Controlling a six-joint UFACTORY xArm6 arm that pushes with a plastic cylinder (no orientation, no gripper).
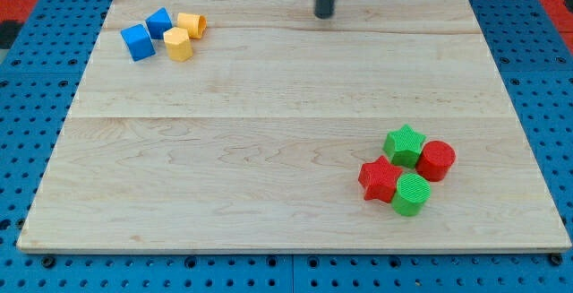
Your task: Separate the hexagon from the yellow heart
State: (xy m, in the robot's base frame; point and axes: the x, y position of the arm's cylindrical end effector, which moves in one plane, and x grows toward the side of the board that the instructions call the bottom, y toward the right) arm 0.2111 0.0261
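My tip [324, 13] stands at the top edge of the tabletop [269, 150], a little right of centre, touching no block. There is no pincer on this arm, only the rod, so there is no open or closed state to report.

The task's pair lies in the cluster at the tabletop's top left corner, well apart from my tip and off to its left. The yellow hexagon [178, 45] sits at the lower right of that cluster; the yellow heart [192, 24] is just above and right of the hexagon, apparently touching it. A blue triangle [159, 21] sits just left of the heart, and a larger blue block [138, 42] lies left of the hexagon.

To do this well, I judge the tip should travel left, enter the seam between heart and hexagon from the right, and push the hexagon down toward open wood, keeping contact centred so it does not spin off or drag the heart.

Far from the hexagon, near the bottom right, sit a green star [404, 144], red cylinder [437, 159], red star [380, 179] and green cylinder [412, 193].
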